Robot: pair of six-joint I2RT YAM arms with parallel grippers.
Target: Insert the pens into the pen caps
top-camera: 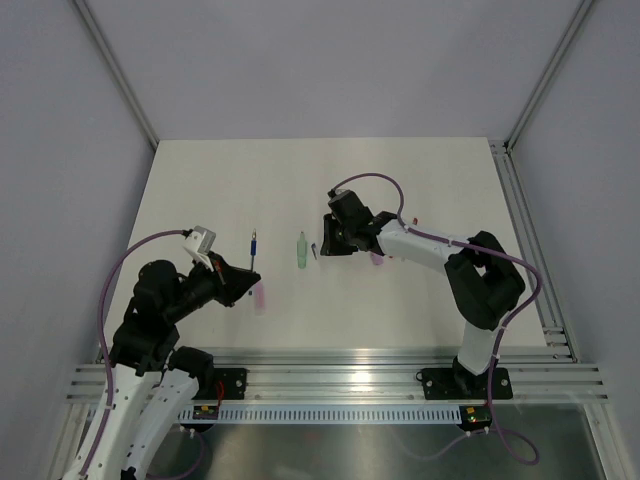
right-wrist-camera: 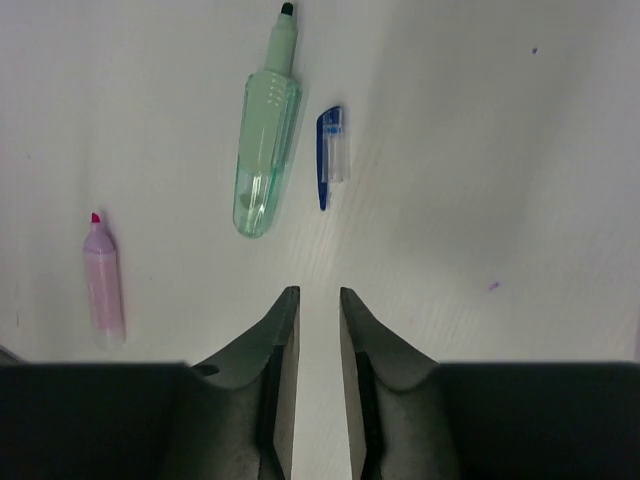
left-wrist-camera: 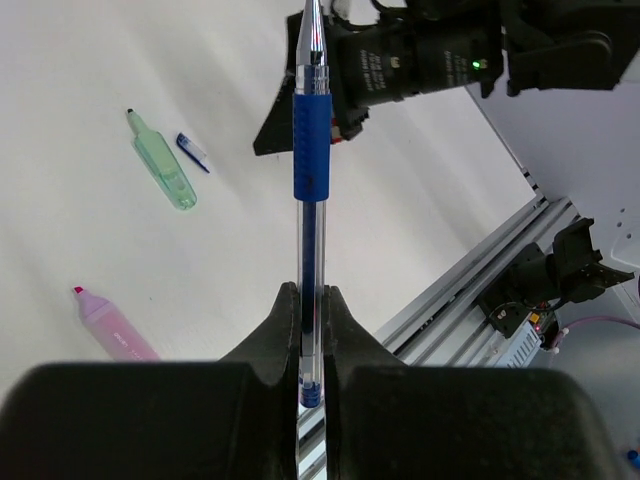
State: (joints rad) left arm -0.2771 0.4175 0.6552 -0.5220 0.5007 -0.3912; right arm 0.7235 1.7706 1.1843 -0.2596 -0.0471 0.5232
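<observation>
My left gripper (left-wrist-camera: 310,290) (top-camera: 250,277) is shut on the clear barrel of a slim blue pen (left-wrist-camera: 309,150) (top-camera: 253,243). The pen's tip is bare and points away toward the far edge of the table. A small blue pen cap (right-wrist-camera: 330,155) (left-wrist-camera: 193,152) (top-camera: 314,250) with a clip lies flat on the table. Close beside it is a stubby pale green highlighter (right-wrist-camera: 265,160) (left-wrist-camera: 165,170) (top-camera: 302,250) with a bare tip. My right gripper (right-wrist-camera: 318,295) (top-camera: 325,245) hovers just short of the cap, open a little, with nothing between its fingers.
A pale pink highlighter (right-wrist-camera: 102,275) (left-wrist-camera: 115,330) (top-camera: 260,295) with a bare red tip lies near my left gripper. A small pink piece (top-camera: 377,258) shows under the right arm. The white table (top-camera: 450,190) ends at a metal rail (top-camera: 350,375) along the near edge.
</observation>
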